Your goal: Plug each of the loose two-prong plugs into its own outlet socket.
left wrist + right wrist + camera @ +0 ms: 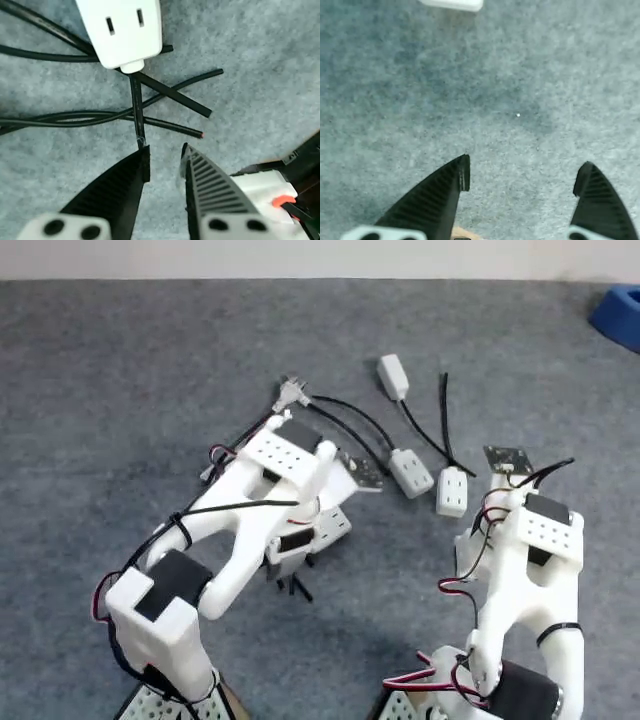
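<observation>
My left gripper [165, 156] hangs low over the grey carpet, its fingers a narrow gap apart with nothing between them. A black cable end [140, 140] lies just off one fingertip. Beyond it sits a white outlet socket [125, 30] with two slots facing up, seen beside the left arm as a white socket [335, 523]. A small two-prong plug [292, 392] lies farther back with its black cable. My right gripper [522, 177] is wide open over bare carpet, with the edge of a white socket [452, 4] ahead of it.
Three more white sockets [410, 470] [452, 490] [393, 375] lie at centre right, trailing black cables [355, 420]. Several black cables [75, 120] cross under the left gripper. A blue object [620, 315] sits at the far right corner.
</observation>
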You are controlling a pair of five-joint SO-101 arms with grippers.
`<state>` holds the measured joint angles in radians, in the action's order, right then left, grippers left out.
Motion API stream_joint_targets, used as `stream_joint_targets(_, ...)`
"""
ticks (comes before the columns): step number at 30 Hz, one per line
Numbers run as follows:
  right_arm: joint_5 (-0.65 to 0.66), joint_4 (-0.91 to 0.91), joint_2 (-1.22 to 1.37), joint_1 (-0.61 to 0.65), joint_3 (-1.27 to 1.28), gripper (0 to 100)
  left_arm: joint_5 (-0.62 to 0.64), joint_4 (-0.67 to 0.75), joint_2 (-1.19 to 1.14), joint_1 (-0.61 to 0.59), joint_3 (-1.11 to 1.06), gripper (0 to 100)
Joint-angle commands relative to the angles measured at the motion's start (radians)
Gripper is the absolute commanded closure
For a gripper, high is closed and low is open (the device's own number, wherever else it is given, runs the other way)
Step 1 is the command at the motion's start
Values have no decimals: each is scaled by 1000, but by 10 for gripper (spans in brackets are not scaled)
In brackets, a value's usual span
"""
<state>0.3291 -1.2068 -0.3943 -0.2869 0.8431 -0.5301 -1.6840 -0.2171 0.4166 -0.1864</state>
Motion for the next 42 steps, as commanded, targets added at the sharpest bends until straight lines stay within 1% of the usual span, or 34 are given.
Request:
stream_joint_targets(1,-5,-2,-33,13,22,670,-6,64,53,10,-12,861)
stream_joint_targets(3,-3,2,-33,15,28,670,-5,100,62,-16,36,806)
stream_joint_targets(6,-3,24,-33,30,28,670,-3,100,79,-67,196,727)
stream_joint_targets(9,-3,27,-33,58,30,670,-3,80,91,-85,352,712)
stream_joint_targets(11,-8,27,-33,77,31,670,-5,64,84,-74,397,710)
stream_joint_targets(17,-3,27,-33,84,33,670,-8,69,-50,15,346,708)
stream_joint_targets(23,14,54,-31,70,91,670,-5,135,-185,67,338,708)
stream_joint_targets(28,18,131,-33,-2,139,670,-3,164,-255,61,341,709)
stream_joint_targets(31,51,134,-33,-8,140,670,-3,180,-292,50,338,711)
stream_joint_targets(34,52,134,-33,-10,140,670,-3,181,-318,51,344,712)
stream_joint_targets(36,52,134,-33,-10,140,670,-3,175,-328,62,344,738)
stream_joint_targets(39,52,134,-33,-10,140,670,-5,170,-332,113,337,854)
stream_joint_targets(40,52,134,-33,-10,140,670,-5,164,-332,134,335,880)
stream_joint_targets(42,52,133,-33,-8,140,670,-5,120,-332,182,335,886)
